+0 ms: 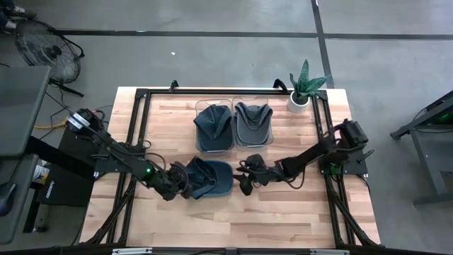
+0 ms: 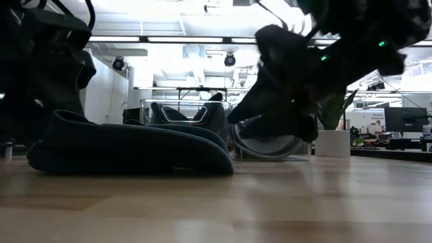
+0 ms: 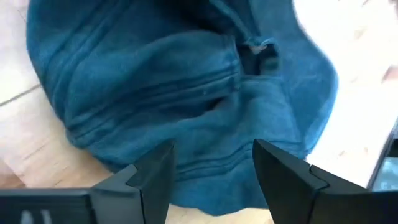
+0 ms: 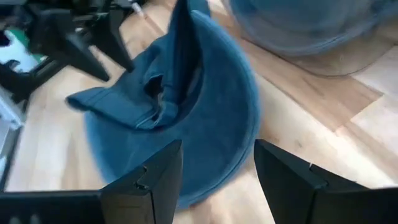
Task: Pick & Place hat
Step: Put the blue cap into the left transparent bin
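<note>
High view: blue hat [image 1: 209,178] flat on the wooden table [image 1: 233,219], near the middle, in front of two clear bins [image 1: 233,106] that hold a dark hat [image 1: 214,125] and a grey hat [image 1: 253,124]. Left gripper [image 1: 185,185] reaching in from the left, low at the hat's left edge — fingers spread, both over the edge of the crumpled crown, nothing pinched. Right gripper [image 1: 244,180] coming in from the right, just beside the brim, also spread and holding nothing. Potted plant [image 1: 303,88] at the table's far right corner; fan [image 1: 48,46] on the floor beyond the table's far left. Low view: hat [image 2: 128,145] resting on the tabletop, brim lying flat, with the dark bulk of one arm [image 2: 304,74] hanging above and beside it, bins and white pot [image 2: 333,143] behind. Left wrist view: both dark fingers [image 3: 146,180] wide apart with folded blue cloth [image 3: 186,93] filling the gap ahead of them — touching or not, cannot tell. Right wrist view: fingers [image 4: 152,180] parted, hat [image 4: 186,106] ahead of them on the wood, crown collapsed and brim toward the camera, left gripper's tips [image 4: 93,43] at the hat's far side, a bin's curved edge [image 4: 298,37] beyond.
</note>
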Motion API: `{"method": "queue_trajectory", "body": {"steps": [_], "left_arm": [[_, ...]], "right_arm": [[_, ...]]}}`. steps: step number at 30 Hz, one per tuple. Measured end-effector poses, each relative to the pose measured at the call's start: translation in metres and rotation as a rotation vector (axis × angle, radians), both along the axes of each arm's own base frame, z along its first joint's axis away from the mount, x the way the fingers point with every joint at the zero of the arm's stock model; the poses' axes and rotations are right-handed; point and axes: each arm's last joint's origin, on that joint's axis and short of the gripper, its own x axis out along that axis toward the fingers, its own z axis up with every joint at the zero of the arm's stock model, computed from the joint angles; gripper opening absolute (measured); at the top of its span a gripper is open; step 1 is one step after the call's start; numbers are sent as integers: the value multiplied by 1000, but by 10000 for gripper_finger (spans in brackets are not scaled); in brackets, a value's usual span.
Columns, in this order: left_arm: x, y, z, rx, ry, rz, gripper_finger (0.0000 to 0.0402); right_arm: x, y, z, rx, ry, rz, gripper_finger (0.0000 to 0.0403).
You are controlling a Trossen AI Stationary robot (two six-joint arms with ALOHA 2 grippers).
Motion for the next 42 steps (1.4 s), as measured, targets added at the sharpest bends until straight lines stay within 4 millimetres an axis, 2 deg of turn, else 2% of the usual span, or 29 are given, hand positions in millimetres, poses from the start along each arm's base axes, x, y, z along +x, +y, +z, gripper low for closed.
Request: {"method": "queue_trajectory", "body": {"steps": [6,12,27,42], "left_arm": [[1,-2,-10,10,48,-12,209],[2,-3,-16,7,78,-8,209],[-7,1,-25,58,222,-59,209],[-7,2,-25,68,227,-80,209]], "right_arm": [[18,-8,-5,-83,25,45,193],[34,-15,-3,-115,30,17,193],[33,-16,-6,-107,81,18,193],[38,-34,-6,-91,65,23,193]]}}
